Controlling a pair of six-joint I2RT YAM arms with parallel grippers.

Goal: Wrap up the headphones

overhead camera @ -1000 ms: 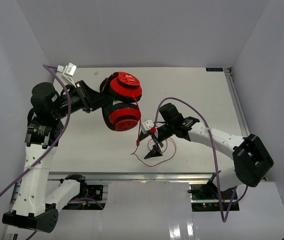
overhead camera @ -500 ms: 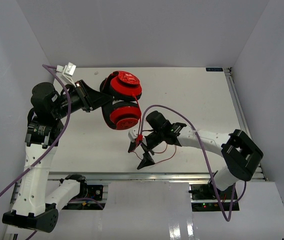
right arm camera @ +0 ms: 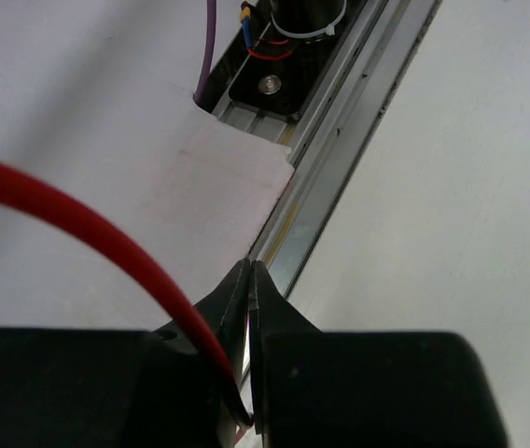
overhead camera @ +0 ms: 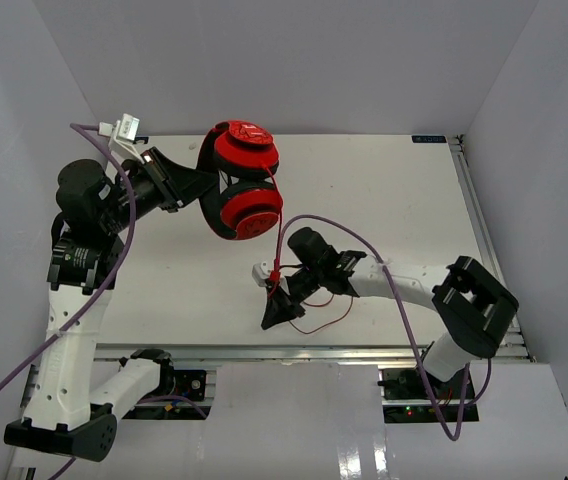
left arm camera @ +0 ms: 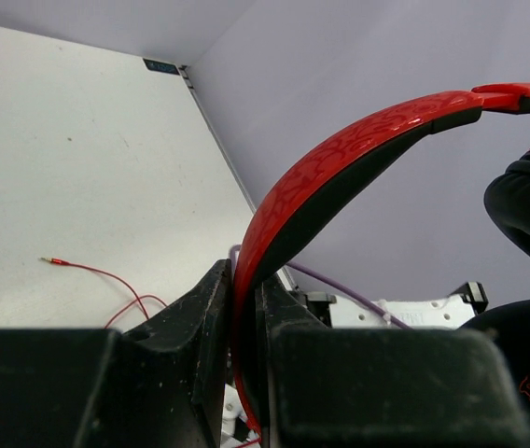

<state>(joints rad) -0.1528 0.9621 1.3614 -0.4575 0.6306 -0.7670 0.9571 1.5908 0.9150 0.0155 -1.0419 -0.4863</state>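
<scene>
Tabletop [overhead camera: 394, 190]: white, walled on three sides, with a metal rail [overhead camera: 264, 352] along the near edge.
Headphones [overhead camera: 246, 190]: red, held up off the tabletop over its far-left part, not resting on it.
Earcups [overhead camera: 249, 213]: two, round, red-shelled, stacked one above the other in the top view over the tabletop's far-left part.
Headband [left arm camera: 340, 159]: red with a cracked pattern and a black inner lining, arching up and right out of the left grip.
Left tool [overhead camera: 202, 186]: raised above the tabletop's left side, clamped on the headband with a finger pressed to each side.
Right tool [overhead camera: 276, 308]: low over the tabletop's near edge, about mid-width; jaws shut, tips meeting, pinching the cable deeper in between the fingers.
Cable [right arm camera: 78, 219]: thin and red, running from the upper earcup down to the right tool, then lying in loose loops on the tabletop by its near edge.
Plug [left arm camera: 52, 261]: the cable's end, lying flat on the tabletop, apart from both tools.
</scene>
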